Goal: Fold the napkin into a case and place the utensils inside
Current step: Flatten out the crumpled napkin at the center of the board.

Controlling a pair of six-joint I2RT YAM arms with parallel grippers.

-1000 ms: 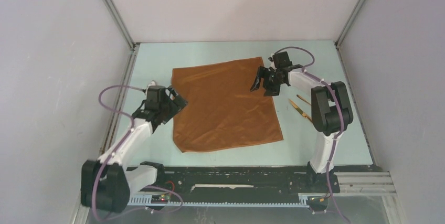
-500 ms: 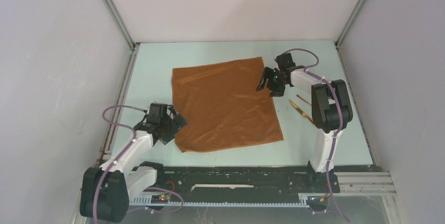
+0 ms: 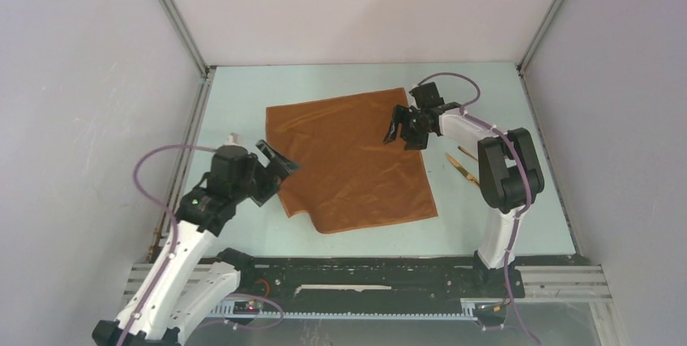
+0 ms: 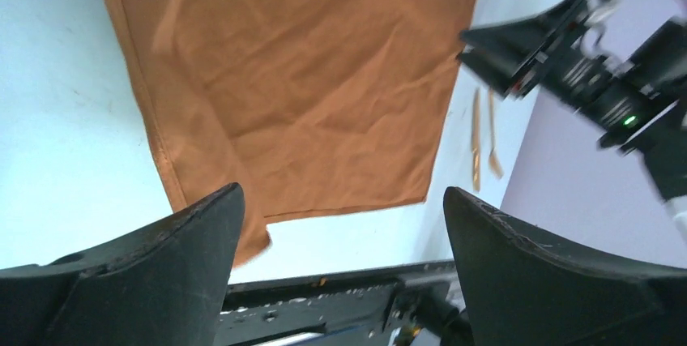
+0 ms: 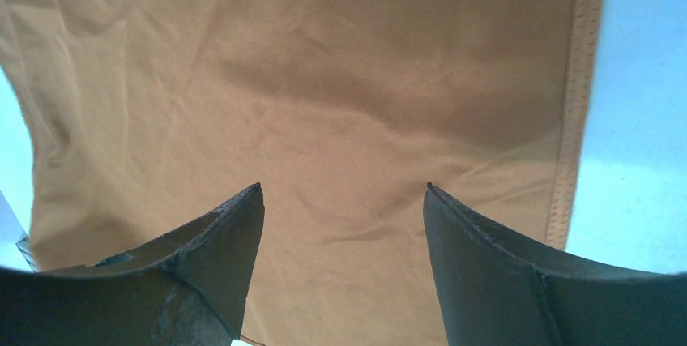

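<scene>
Rust-orange and slightly shiny, the napkin lies spread on the table, mostly as a single flat layer. Nearest you, its 7 o'clock corner looks rumpled and drawn inward, so the near edge is not straight.

Your left gripper sits at about 8 o'clock of the cloth, just at that corner. Its jaws are spread wide and nothing is between them. For a clean first fold I would pinch only the hem at the corner, lift low, and carry it across without dragging the rest.

Further out, your right gripper hovers over the cloth at about 2 o'clock, close to the right-hand hem. Its fingers are also apart and grip nothing. It is well placed to pin or take that far corner, so match the two arms; otherwise, I judge, the slick fabric will slide and the crease will skew.

As for the case, none exists yet: there is no pocket and no flap, so nothing is inside. The utensils lie on bare table at 3 o'clock of the napkin, near its right edge but apart from it.
</scene>
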